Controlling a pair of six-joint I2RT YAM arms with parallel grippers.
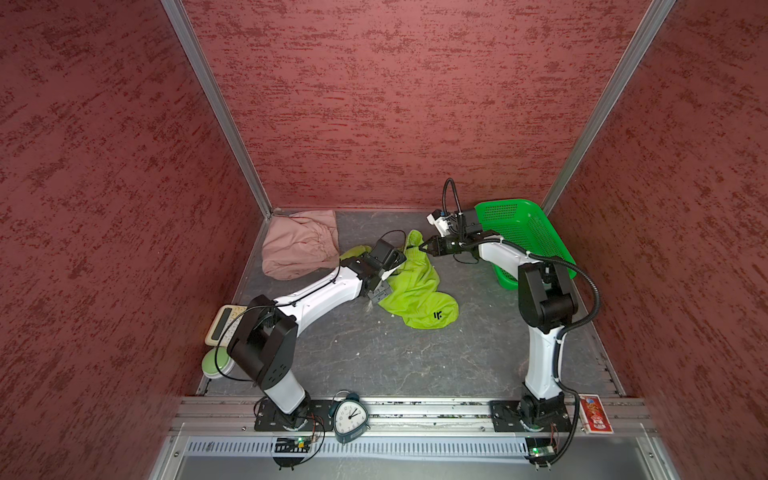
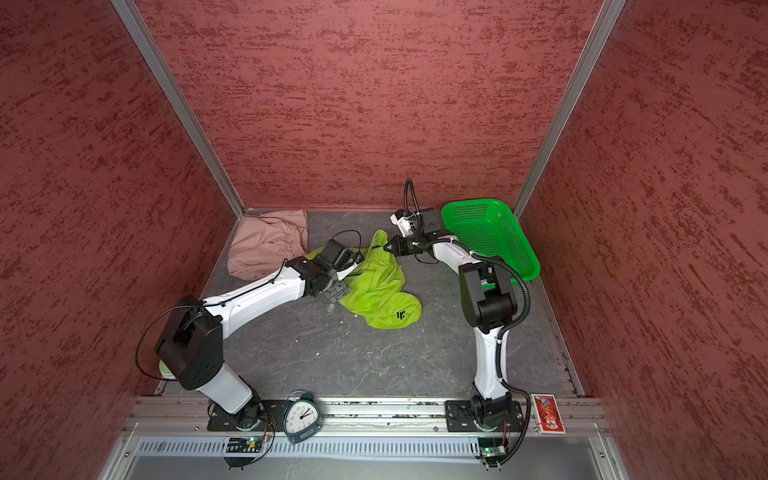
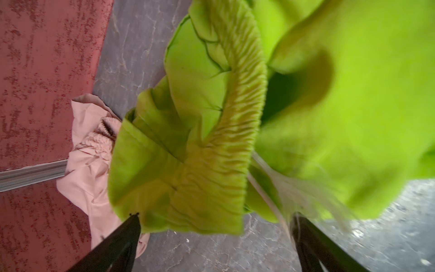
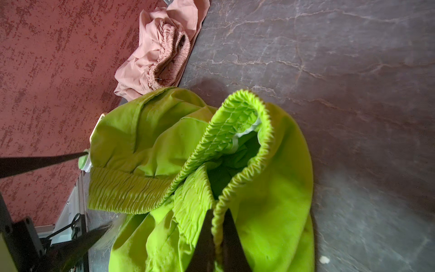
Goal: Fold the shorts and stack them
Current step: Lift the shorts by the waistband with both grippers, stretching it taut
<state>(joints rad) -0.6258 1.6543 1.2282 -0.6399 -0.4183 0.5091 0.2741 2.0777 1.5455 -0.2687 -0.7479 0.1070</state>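
My right gripper (image 4: 217, 217) is clenched on the gathered waistband (image 4: 244, 131) of the green shorts (image 1: 415, 291), holding that end up off the bench (image 1: 415, 365) near the far edge. The rest of the cloth trails down towards the middle, and the leg with the black logo (image 1: 436, 316) lies flat. My left gripper (image 3: 215, 217) is released, its fingers spread wide on either side of another fold of the same waistband. I cannot tell whether they touch it.

The pink shorts (image 1: 297, 245) sit crumpled in the far left corner, with a flap of the green pair just beside them.

The basket (image 1: 528, 232) stands tilted in the far right corner. My right arm covers part of it, and where it doesn't I see only the basket's own perforated floor and walls. Neither pair is in it; both are out on the bench.
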